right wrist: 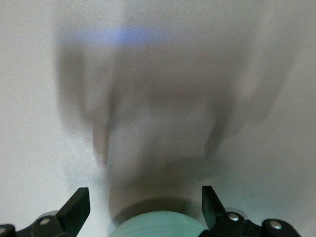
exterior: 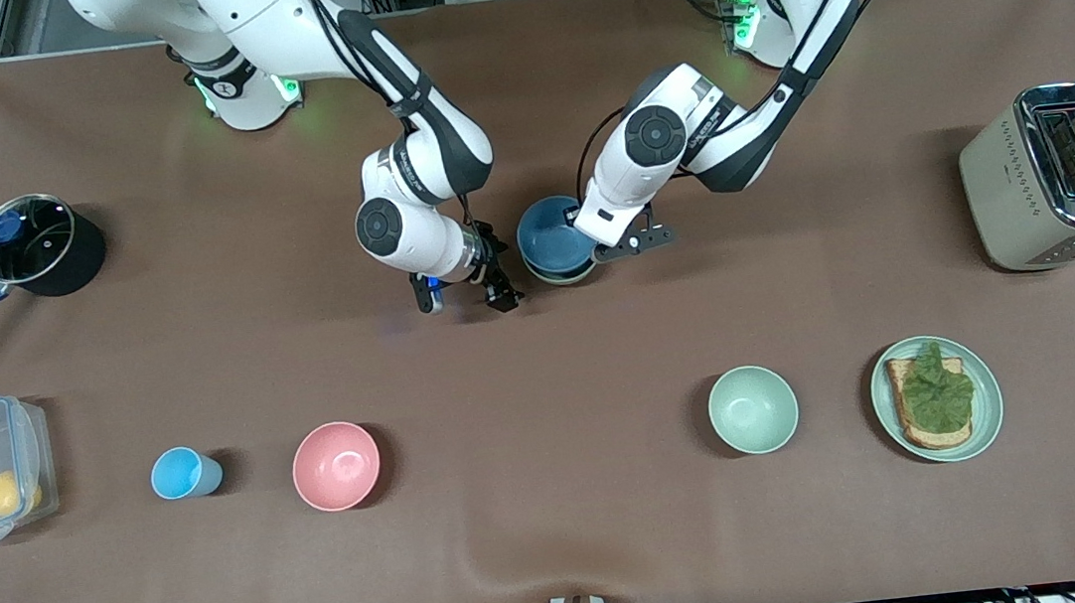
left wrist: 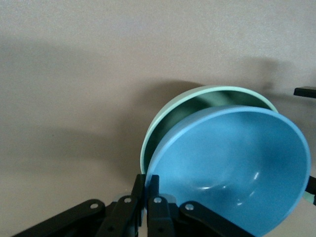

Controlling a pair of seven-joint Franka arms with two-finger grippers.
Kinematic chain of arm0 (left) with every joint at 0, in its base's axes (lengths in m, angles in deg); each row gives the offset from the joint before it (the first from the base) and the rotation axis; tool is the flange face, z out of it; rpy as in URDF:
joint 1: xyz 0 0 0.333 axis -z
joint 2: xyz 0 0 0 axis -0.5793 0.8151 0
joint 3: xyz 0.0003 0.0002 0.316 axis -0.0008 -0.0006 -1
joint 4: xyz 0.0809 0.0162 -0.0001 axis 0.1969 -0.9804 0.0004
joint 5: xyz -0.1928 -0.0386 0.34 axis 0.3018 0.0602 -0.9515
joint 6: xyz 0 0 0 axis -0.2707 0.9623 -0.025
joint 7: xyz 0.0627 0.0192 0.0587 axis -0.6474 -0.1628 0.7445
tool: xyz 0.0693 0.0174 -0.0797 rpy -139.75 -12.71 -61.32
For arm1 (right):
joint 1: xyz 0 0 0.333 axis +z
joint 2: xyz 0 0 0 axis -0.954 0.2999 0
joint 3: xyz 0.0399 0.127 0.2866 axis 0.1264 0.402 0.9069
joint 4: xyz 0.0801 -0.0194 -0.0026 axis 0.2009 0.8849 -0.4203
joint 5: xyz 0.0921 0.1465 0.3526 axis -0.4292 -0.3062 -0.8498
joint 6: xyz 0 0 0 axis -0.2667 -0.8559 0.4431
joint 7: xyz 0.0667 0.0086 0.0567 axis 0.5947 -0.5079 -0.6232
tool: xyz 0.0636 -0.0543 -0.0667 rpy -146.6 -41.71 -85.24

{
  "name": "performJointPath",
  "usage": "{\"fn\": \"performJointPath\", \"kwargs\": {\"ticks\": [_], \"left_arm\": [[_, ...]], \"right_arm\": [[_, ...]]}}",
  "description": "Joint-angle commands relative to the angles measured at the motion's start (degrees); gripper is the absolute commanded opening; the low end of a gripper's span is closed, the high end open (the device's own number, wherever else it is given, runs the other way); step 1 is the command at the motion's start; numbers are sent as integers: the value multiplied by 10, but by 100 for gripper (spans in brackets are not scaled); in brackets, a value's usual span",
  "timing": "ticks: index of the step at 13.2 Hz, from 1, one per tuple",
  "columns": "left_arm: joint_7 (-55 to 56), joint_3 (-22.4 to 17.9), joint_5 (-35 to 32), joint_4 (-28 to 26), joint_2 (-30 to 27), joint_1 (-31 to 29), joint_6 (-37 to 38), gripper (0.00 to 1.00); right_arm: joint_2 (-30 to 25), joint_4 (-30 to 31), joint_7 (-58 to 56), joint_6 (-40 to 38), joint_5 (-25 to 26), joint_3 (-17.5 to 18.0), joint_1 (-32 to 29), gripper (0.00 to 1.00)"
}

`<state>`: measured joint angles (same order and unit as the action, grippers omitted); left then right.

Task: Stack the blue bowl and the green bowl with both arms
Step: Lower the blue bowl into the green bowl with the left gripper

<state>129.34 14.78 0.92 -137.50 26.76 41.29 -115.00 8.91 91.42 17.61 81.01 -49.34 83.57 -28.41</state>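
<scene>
The blue bowl [exterior: 553,235] sits tilted in the green bowl [exterior: 563,276] mid-table, between the two arms. The left gripper [left wrist: 147,200] pinches the blue bowl's rim; it should lower until the bowl nests level, then let go. The right gripper [exterior: 463,298], fingers spread and empty, hangs just beside the stack and should keep clear.

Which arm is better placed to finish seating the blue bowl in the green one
The left. Its gripper is shut on the rim of the blue bowl, which sits tilted inside the green bowl. The right gripper is open beside the bowls, holding nothing.
</scene>
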Motion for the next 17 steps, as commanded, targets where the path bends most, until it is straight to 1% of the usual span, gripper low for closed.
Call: {"fn": "performJointPath", "kwargs": {"ticks": [1, 3, 14, 15, 16, 17], "left_arm": [[11, -1, -19, 6, 10, 0, -9, 0], [11, -5, -36, 9, 16, -4, -9, 0], [17, -13, -37, 28, 33, 0, -12, 0], [20, -13, -37, 31, 35, -1, -12, 36], [21, -13, -37, 32, 34, 0, -11, 99], [24, -13, -37, 35, 34, 1, -11, 100]], "right_arm": [[3, -4, -2, 2, -15, -1, 4, 100], [3, -5, -2, 2, -15, -1, 4, 100], [3, -3, -3, 1, -14, -1, 8, 100], [3, -3, -3, 0, -14, -1, 8, 100], [3, -3, -3, 0, -14, -1, 8, 100], [2, -3, -3, -1, -13, -1, 8, 100]]}}
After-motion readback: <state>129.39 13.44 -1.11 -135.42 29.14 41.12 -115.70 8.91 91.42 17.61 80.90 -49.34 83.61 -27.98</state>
